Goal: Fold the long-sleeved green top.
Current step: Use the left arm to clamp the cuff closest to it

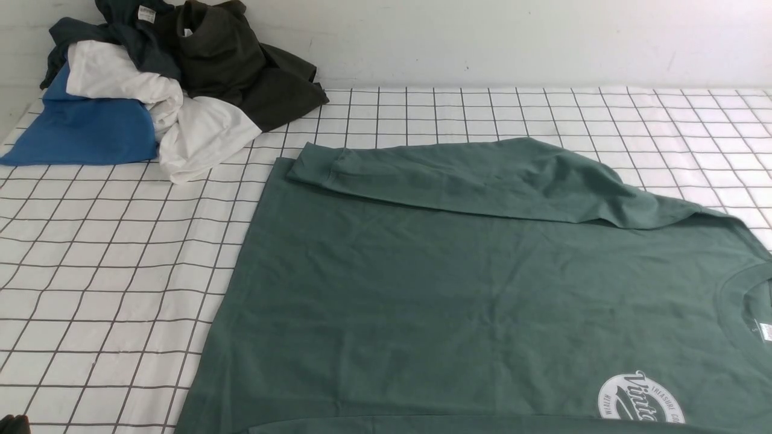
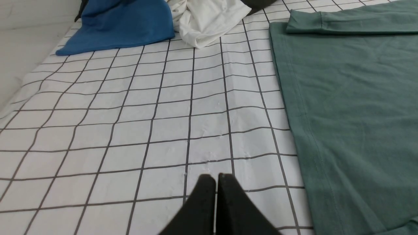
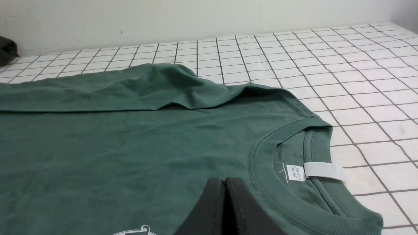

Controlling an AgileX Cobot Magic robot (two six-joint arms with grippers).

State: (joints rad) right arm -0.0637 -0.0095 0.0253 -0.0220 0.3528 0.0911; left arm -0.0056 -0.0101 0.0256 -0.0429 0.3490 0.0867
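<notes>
Our left gripper [image 2: 215,179], clenched on nothing, hangs over the desk [image 2: 130,114] left of the green long-sleeved top [image 1: 482,289], which lies hem-left, neck-right; our right gripper [image 3: 225,182], likewise clenched, is over its chest

The green long-sleeved top [image 1: 458,289] lies flat, chest up, on a white cloth with a black grid [image 1: 108,271]. Its neck [image 1: 733,301] is toward the right edge. One sleeve [image 1: 482,178] is folded across its far side, with the cuff [image 1: 316,169] pointing left. A white oval logo [image 1: 640,399] shows at the near right. At the far left, blue [image 1: 78,129], white [image 1: 181,129], navy [image 1: 129,30] and dark olive [image 1: 241,66] garments lie heaped.
</notes>
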